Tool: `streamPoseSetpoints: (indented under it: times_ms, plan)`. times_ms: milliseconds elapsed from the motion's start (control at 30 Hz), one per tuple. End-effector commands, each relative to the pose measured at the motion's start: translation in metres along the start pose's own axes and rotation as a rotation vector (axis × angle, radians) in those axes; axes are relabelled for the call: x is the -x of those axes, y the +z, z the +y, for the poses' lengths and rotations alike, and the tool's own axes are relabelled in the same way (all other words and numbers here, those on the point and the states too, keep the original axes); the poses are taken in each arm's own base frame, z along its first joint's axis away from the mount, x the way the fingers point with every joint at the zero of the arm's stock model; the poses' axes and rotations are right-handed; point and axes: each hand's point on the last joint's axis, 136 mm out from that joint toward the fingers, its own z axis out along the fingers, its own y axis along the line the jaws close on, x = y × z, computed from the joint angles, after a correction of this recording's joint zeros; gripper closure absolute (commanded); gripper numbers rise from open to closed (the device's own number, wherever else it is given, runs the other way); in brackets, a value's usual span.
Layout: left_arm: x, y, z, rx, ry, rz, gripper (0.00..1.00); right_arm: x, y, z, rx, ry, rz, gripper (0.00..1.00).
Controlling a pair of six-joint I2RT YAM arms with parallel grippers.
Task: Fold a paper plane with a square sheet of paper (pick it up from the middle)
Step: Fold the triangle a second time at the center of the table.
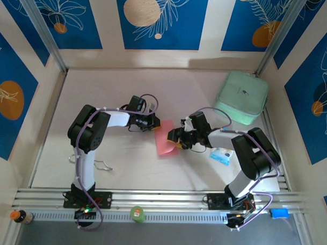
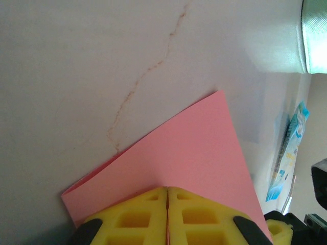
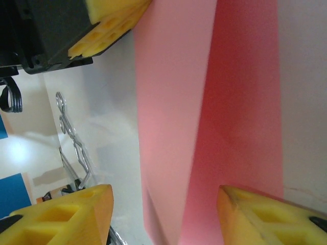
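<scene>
**Pink sheet caught between two grippers**

The square sheet of paper (image 1: 165,137) lies on the table (image 1: 111,83), left of the mint-green case (image 1: 242,95) and nearer the arm bases. Its layered edge suggests it's folded over. The left gripper (image 2: 167,191) has its pads pressed together on the sheet's edge. The right gripper (image 3: 163,204) straddles the sheet, fingers apart. The paper looks feather-light, floppy and easy to crease, so I'd pinch it gently at the middle, not at a corner

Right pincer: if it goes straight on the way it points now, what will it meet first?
The right pincer would probably meet the paper first, just ahead; depth is unclear.
</scene>
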Motion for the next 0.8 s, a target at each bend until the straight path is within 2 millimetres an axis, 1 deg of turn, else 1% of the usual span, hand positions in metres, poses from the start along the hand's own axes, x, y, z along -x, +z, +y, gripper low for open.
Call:
streamPoseSetpoints:
  times_ms: [0,67,167,300,533,600,633,767]
  plan:
    - [-0.012,0.003,0.024,0.083,-0.067,0.036,0.90,0.001,0.000,0.015,0.094,-0.055,0.044,0.47]
    - [-0.012,0.002,0.024,0.083,-0.066,0.036,0.90,0.001,0.001,0.016,0.124,-0.053,0.064,0.51]
    - [-0.012,0.002,0.024,0.082,-0.067,0.038,0.90,0.002,0.005,0.012,0.140,-0.040,0.088,0.56]
    - [-0.011,0.001,0.022,0.081,-0.063,0.036,0.90,0.006,0.004,0.008,0.143,-0.040,0.088,0.57]
    - [-0.011,0.000,0.020,0.081,-0.061,0.040,0.89,0.012,-0.001,0.012,0.161,-0.087,0.097,0.57]
    - [-0.010,0.000,0.020,0.082,-0.060,0.039,0.89,0.013,-0.001,0.013,0.173,-0.091,0.106,0.69]
    - [-0.010,0.000,0.020,0.082,-0.060,0.037,0.89,0.013,-0.001,0.015,0.183,-0.094,0.113,0.70]
    - [-0.009,0.000,0.014,0.066,-0.051,0.034,0.89,0.012,0.004,0.008,0.169,-0.067,0.129,0.70]
